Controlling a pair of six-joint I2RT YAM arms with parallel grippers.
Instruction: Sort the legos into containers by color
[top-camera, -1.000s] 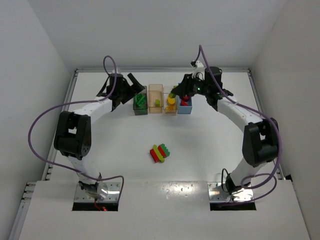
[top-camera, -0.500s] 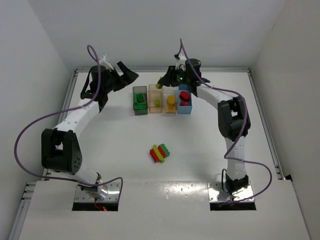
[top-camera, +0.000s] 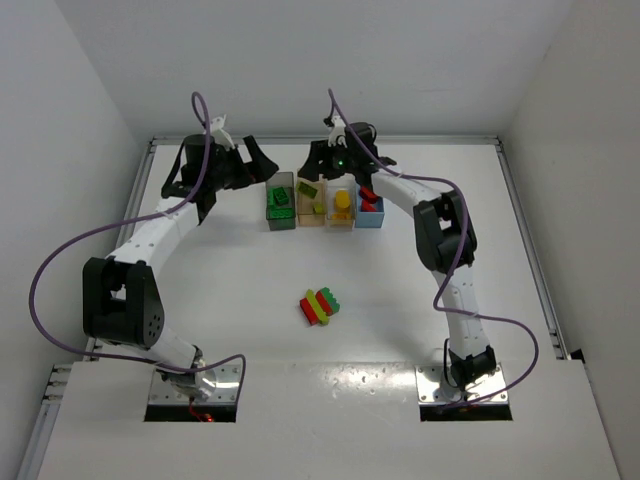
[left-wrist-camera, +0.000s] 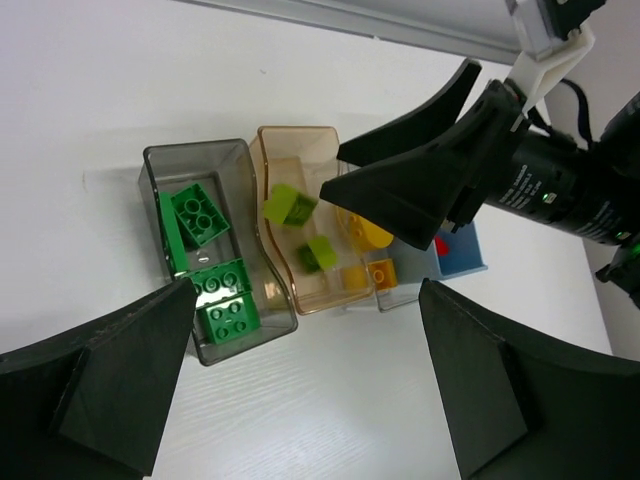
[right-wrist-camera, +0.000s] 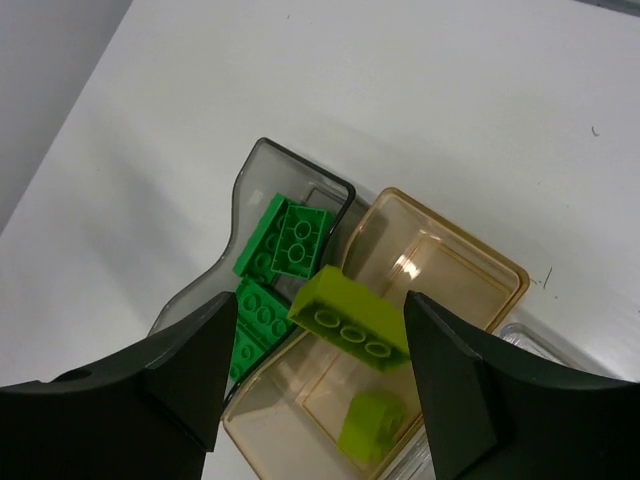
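One lime green brick (right-wrist-camera: 350, 322) sits tilted over the tan bin (right-wrist-camera: 470, 255). Its long axis lies crosswise to the bin's length, roughly parallel to the far edge of the table (top-camera: 500, 260). Three round studs or sockets face my right wrist camera. My right gripper (right-wrist-camera: 318, 298) straddles it, jaws spread wider than the brick; I cannot tell whether either finger touches it. Beneath it, a smaller lime brick (right-wrist-camera: 370, 420) lies on the bin floor. Several dark green bricks (left-wrist-camera: 205, 215) fill the dark grey bin (right-wrist-camera: 262, 150) alongside. My left gripper (left-wrist-camera: 307, 285) hovers nearer the far left corner, spread wide, grasping nothing. Mid-table lies a stack of bricks (top-camera: 320, 305).
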